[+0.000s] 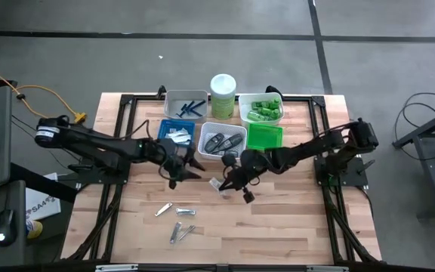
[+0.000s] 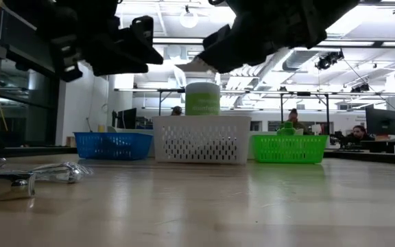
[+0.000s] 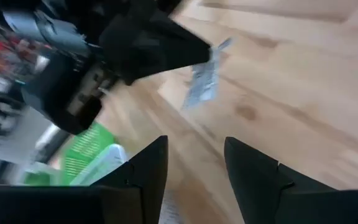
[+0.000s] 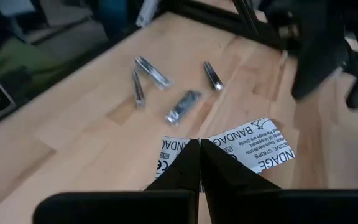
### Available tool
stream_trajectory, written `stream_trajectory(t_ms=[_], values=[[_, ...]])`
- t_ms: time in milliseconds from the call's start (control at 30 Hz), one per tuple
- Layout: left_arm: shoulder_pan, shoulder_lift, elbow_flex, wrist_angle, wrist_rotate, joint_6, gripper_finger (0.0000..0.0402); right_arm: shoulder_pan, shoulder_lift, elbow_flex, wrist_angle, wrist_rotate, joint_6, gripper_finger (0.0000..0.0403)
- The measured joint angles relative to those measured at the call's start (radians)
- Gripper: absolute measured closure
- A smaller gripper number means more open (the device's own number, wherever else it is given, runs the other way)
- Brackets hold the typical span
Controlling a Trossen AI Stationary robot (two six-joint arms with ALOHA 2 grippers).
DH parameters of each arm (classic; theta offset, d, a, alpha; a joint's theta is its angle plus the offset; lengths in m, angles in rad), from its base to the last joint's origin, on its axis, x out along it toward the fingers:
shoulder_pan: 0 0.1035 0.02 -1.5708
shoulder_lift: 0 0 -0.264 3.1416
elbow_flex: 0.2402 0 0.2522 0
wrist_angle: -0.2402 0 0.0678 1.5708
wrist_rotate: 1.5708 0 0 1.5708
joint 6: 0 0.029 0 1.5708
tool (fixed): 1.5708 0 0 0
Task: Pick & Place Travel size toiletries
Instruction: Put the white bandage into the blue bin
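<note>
Bright ceiling lights (image 2: pixel 188 19) glare overhead and sheen the tabletop (image 2: pixel 252 206); the left wrist view is motion-blurred.

White packet (image 4: pixel 241 146) printed with black lettering. Silver clippers (image 1: pixel 178 221) on pale striped wood table (image 1: pixel 278 227). Beside the perforated white tray (image 2: pixel 201 138): one blue tray (image 2: pixel 112 145), one green tray (image 2: pixel 289 148).

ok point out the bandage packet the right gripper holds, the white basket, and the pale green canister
bandage packet (image 4: pixel 253 146), right wrist view, on its printed face
white basket (image 2: pixel 201 139), low view, front wall
pale green canister (image 1: pixel 223 98), high view, its body
</note>
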Motion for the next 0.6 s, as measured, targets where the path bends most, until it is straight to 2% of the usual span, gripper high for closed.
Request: stream_trajectory(t_ms=[133,367,600], values=[[-0.035,0.035,0.000,0.068,-0.066,0.061,0.0244,-0.027,0.000,0.000,0.025,-0.066,0.000,0.0399],[-0.080,0.059,0.001,0.110,-0.107,0.150,0.0244,-0.062,0.000,0.001,0.046,-0.079,-0.001,0.0399],[-0.094,0.074,0.000,0.152,-0.151,0.176,0.0245,-0.076,0.006,0.002,0.109,-0.094,-0.001,0.0399]])
